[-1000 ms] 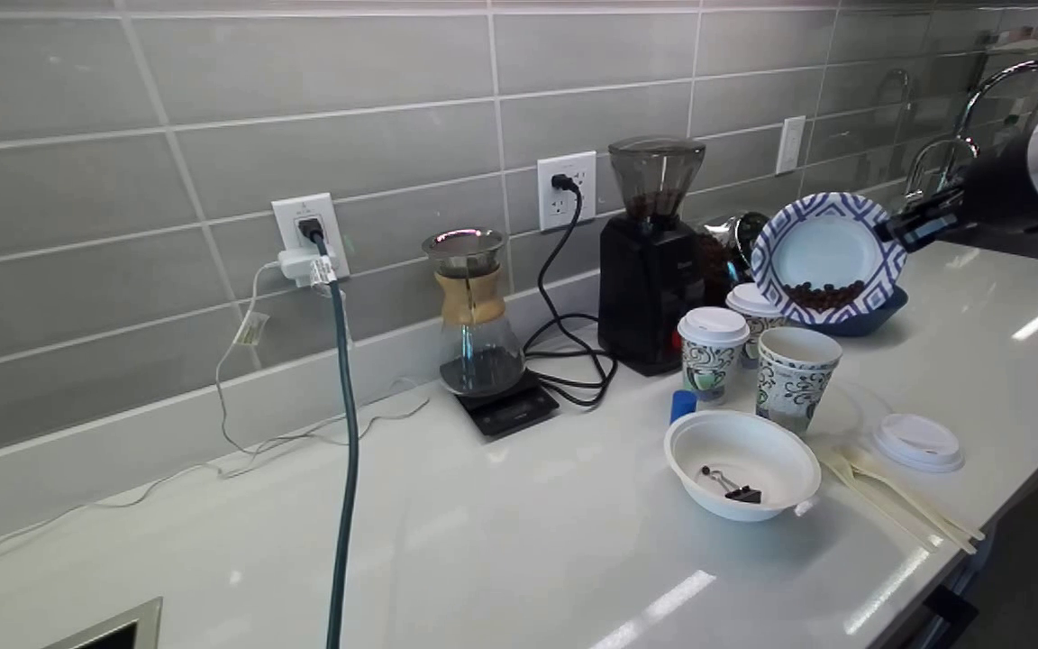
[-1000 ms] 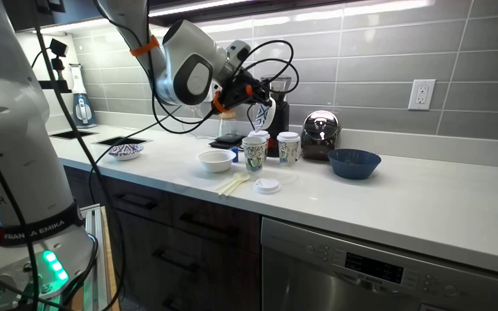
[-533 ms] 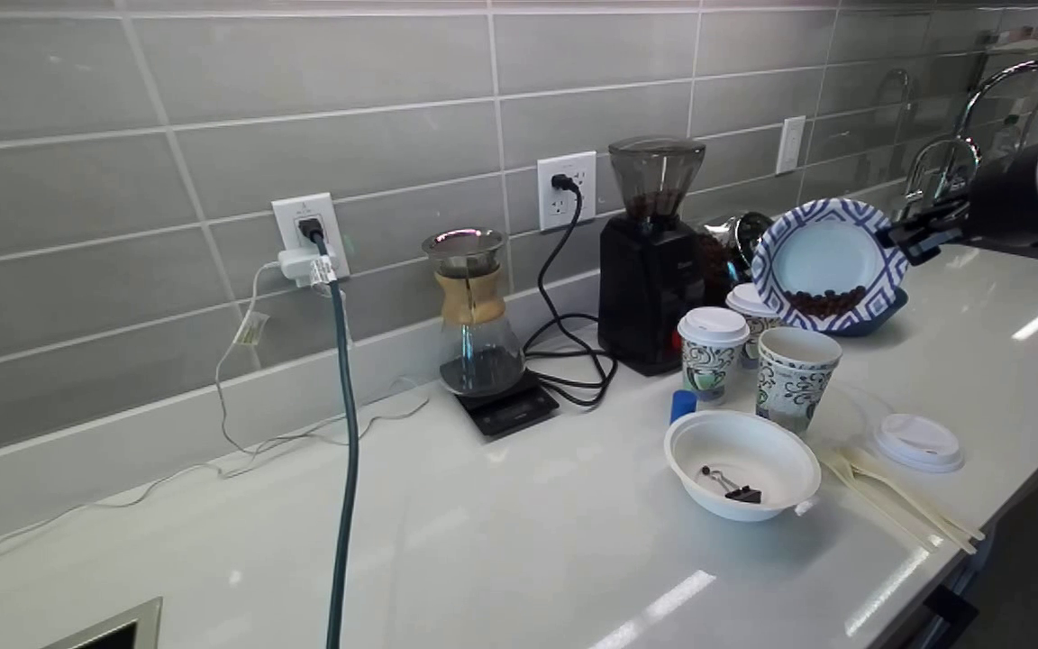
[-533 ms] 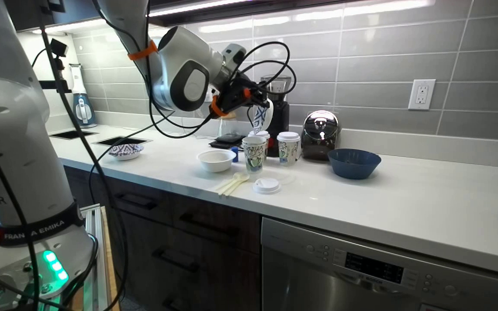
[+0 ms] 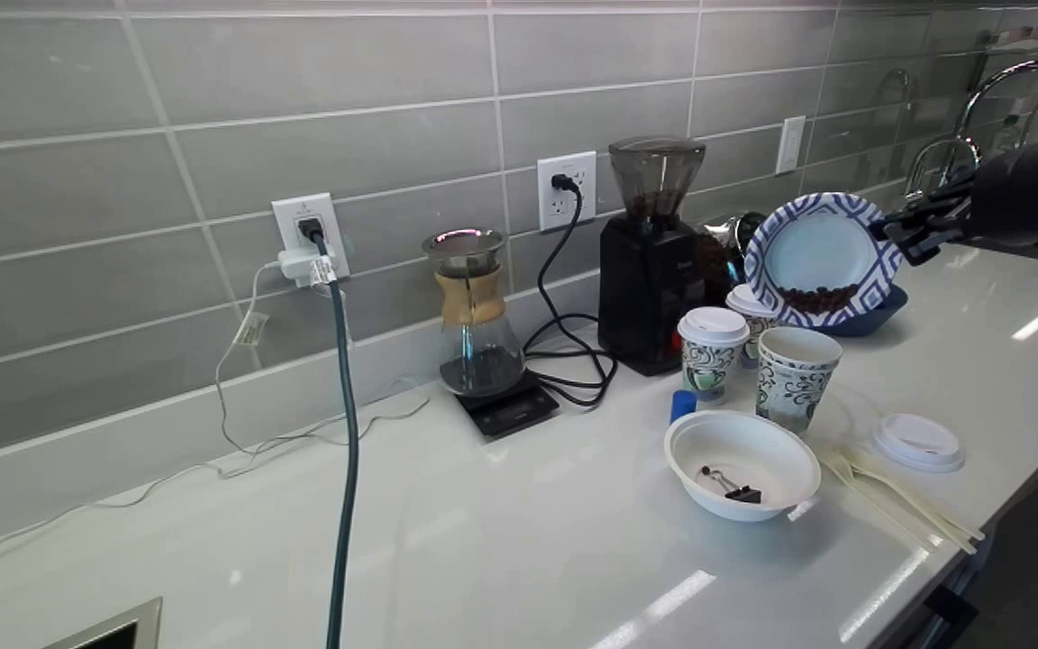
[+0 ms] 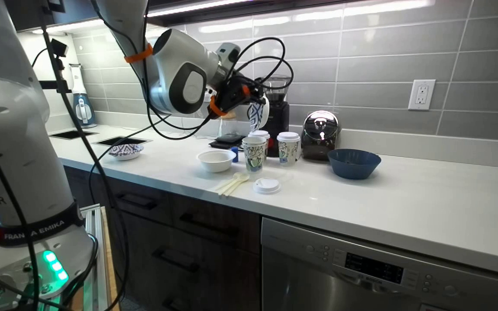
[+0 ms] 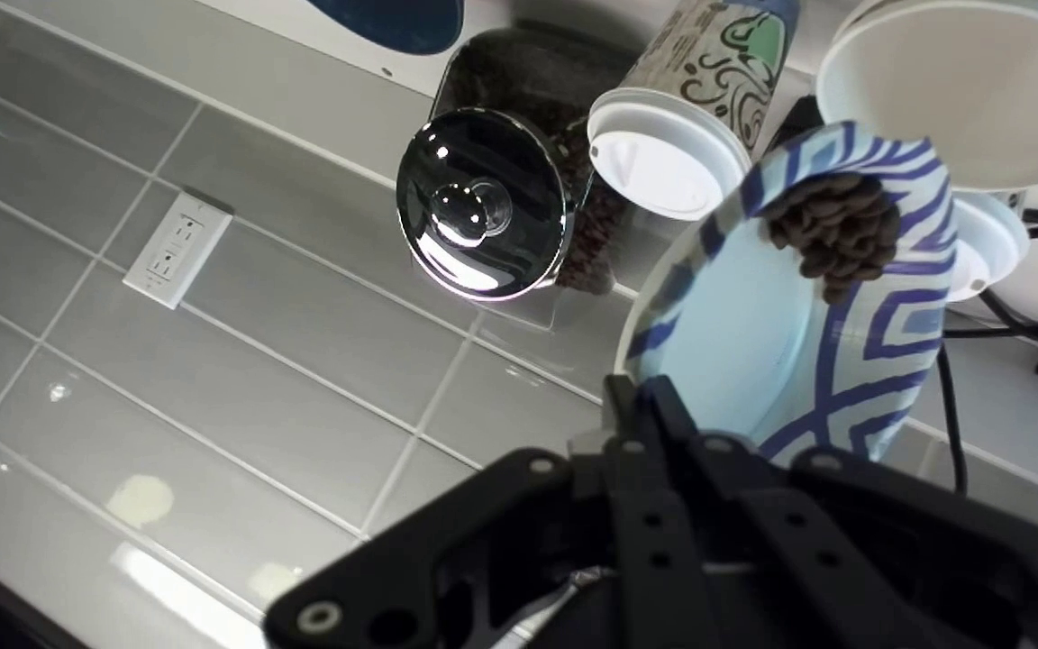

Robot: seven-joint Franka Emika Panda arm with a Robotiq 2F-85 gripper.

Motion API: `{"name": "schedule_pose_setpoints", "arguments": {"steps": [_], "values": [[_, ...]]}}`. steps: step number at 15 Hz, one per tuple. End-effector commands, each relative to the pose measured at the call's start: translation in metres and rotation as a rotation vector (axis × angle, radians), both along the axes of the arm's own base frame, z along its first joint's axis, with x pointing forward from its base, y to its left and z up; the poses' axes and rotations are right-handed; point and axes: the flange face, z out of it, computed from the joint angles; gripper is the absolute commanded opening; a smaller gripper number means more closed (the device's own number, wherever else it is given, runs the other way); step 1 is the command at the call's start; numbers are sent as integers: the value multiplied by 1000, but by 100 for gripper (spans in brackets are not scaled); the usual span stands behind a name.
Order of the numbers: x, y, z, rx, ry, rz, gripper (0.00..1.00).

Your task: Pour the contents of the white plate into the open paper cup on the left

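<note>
My gripper (image 7: 643,388) is shut on the rim of the white plate (image 7: 735,333) with its blue pattern. In both exterior views the plate (image 5: 825,252) (image 6: 256,115) hangs in the air, tilted steeply. Dark brown beans (image 7: 834,225) lie gathered at its lower rim, and they also show in an exterior view (image 5: 818,300). The open paper cup (image 5: 794,388) stands upright on the counter, lower than the plate; it also shows in the wrist view (image 7: 960,90). The plate appears behind and above the cup; I cannot tell whether its lower rim is over the opening.
Two lidded cups (image 5: 713,356) (image 5: 751,306) stand beside the open cup. A white bowl (image 5: 742,464) with a binder clip, spoons (image 5: 897,496) and a loose lid (image 5: 918,442) lie in front. A grinder (image 5: 650,288), a glass jar (image 7: 487,203) and a blue bowl (image 6: 354,164) stand nearby.
The arm and the held plate have shifted slightly to the left in the second exterior view. The beans stay on the plate's lower part. The cups have not moved.
</note>
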Motion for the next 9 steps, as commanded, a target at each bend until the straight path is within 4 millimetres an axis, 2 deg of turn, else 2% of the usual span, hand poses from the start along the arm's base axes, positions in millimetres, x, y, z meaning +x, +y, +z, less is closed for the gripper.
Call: {"name": "schedule_pose_setpoints", "arguments": {"steps": [1, 9], "values": [[-3, -5, -3, -32, -40, 26, 1], [0, -11, -19, -92, -33, 32, 1]]}}
